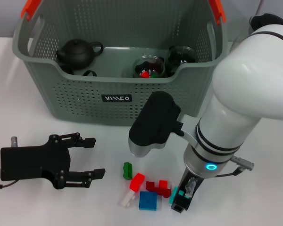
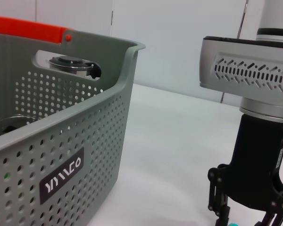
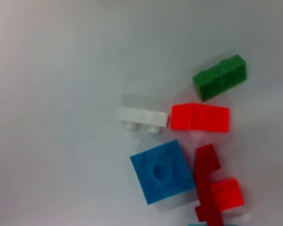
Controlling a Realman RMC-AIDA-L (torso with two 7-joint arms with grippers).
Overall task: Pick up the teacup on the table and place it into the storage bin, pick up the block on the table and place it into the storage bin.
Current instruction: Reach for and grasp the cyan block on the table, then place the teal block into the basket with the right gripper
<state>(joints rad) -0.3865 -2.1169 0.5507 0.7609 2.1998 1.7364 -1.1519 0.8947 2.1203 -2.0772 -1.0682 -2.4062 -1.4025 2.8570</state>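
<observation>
Low over toy-brick cluster, right gripper (image 1: 183, 197) is closing around teal plastic block (image 1: 173, 194); weak pinch risks drop before grey-green perforated storage bin (image 1: 80, 89). Left gripper (image 1: 90, 157) idle, fingers apart.

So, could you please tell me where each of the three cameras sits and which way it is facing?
Head view: on the robot's head, looking forward and down at the white table, storage bin and blocks; both arms show, left end effector open, right end effector over the blocks.
Left wrist view: on the left wrist, looking level across the table at the bin wall and the right arm.
Right wrist view: on the right wrist, looking straight down; no arm shows.
Shared: the blue block in head and right wrist views.
</observation>
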